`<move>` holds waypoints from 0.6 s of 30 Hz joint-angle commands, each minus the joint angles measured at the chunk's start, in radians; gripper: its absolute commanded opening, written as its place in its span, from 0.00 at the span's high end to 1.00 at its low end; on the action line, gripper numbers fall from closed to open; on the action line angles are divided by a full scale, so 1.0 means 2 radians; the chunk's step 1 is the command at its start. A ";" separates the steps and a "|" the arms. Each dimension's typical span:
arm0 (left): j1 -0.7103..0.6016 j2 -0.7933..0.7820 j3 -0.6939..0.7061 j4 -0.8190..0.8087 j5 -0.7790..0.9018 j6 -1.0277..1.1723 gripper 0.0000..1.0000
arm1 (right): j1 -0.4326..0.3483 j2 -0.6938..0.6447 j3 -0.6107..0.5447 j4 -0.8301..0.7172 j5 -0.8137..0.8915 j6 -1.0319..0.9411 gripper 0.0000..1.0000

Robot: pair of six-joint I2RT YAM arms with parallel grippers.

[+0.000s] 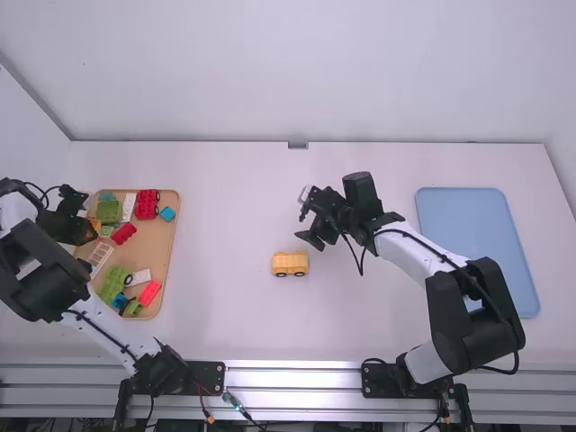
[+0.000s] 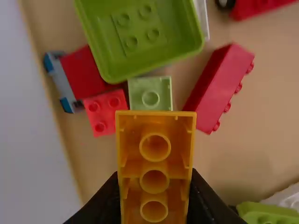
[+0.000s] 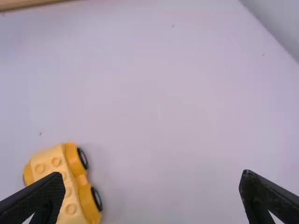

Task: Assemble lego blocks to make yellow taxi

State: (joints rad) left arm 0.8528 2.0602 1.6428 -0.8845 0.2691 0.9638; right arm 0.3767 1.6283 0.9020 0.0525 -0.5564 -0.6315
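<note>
My left gripper is over the left part of the orange tray. In the left wrist view the left gripper is shut on a yellow block, whose hollow, tube-lined side faces the camera. The yellow car base, with black wheels and studs on top, stands on the table near the middle. My right gripper is above the table, a little beyond the base and to its right. In the right wrist view the right gripper is open with nothing between its fingers, and the yellow car base is at the lower left.
The orange tray on the left holds several loose pieces: a green block, a red block, a small light green block and others. A blue tray lies at the right of the table.
</note>
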 commanded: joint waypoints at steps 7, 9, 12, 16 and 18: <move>-0.013 -0.059 -0.012 -0.005 0.147 -0.019 0.89 | -0.007 0.040 0.014 0.124 -0.043 0.110 0.01; -0.025 -0.075 -0.032 0.004 0.200 0.009 0.90 | -0.016 0.068 0.015 0.179 -0.089 0.140 0.01; -0.047 -0.096 -0.062 0.027 0.242 0.017 0.91 | -0.027 0.101 0.024 0.234 -0.149 0.181 0.01; -0.097 -0.133 -0.123 0.094 0.250 -0.018 0.92 | -0.041 0.136 0.050 0.272 -0.223 0.214 0.01; -0.118 -0.148 -0.150 0.123 0.249 -0.030 0.93 | -0.043 0.143 0.059 0.273 -0.241 0.213 0.01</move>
State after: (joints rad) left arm 0.6548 1.8091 1.3895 -0.6437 0.7063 0.9356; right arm 0.2935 1.9026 0.9722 0.5884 -0.9142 -0.2584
